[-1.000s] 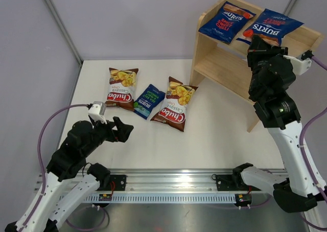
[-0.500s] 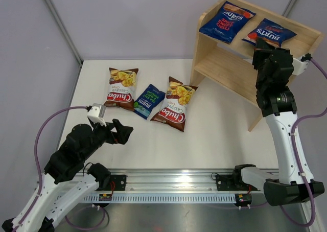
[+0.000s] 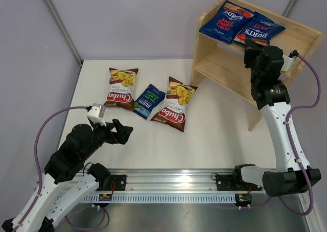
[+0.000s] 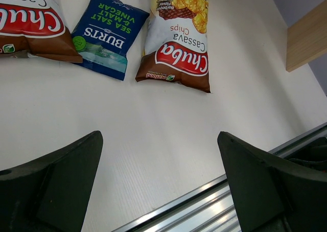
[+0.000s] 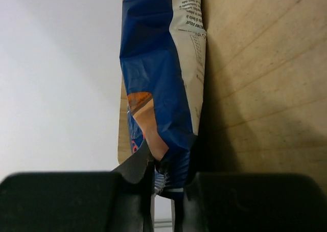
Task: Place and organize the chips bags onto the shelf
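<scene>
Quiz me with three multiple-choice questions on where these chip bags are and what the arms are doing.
1. Where does the green Burts bag lie?
A) on the shelf
B) on the table, between the Chuba bags
C) under the shelf

2. How many bags lie on the shelf?
A) one
B) two
C) three

3. What is the right gripper doing?
A) pinching a blue bag
B) standing open, empty
C) pressing the table

1 B: it lies flat between them.
2 B: two Burts bags lie on top.
3 A: the wrist view shows the bag's edge pinched.
</scene>
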Controlling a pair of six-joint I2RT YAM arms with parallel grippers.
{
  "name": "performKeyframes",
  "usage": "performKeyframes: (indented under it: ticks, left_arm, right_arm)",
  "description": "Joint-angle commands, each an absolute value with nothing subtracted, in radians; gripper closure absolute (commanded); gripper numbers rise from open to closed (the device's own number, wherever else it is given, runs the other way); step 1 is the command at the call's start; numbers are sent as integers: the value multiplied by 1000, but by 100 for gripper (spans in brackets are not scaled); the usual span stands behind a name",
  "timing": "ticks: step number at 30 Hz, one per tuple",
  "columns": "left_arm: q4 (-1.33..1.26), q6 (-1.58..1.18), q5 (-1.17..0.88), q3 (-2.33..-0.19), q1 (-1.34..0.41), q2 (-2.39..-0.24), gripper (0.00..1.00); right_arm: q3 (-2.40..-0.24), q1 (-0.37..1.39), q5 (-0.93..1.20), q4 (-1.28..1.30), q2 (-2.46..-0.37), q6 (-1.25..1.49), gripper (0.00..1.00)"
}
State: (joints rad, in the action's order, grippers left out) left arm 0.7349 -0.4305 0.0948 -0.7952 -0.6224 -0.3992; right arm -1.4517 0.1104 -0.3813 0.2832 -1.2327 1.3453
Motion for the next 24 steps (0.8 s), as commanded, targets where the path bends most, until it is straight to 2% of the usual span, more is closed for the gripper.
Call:
performKeyframes:
  ticks: [1, 2, 7, 16, 21, 24]
  left_arm:
    - [710, -433, 115, -796, -627, -397, 1]
    - [710, -434, 115, -796, -627, -399, 1]
    - [709, -431, 109, -795, -627, -399, 1]
    - [709, -434, 112, -795, -627, -394, 1]
    - [710, -437, 118, -793, -627, -390, 1]
    - [710, -437, 120, -792, -627, -385, 1]
  right_arm:
    - [-1450, 109, -403, 336, -1207, 1382, 84]
    - [-1453, 109, -406, 337, -1206, 1376, 83]
    - [-1512, 109, -410, 392, -1227, 1365, 56]
    - [-1615, 109, -403, 578, -1249, 1331, 23]
    - [-1603, 109, -368, 589, -1238, 1335, 20]
    - [-1571, 109, -342, 575, -1212, 1348, 26]
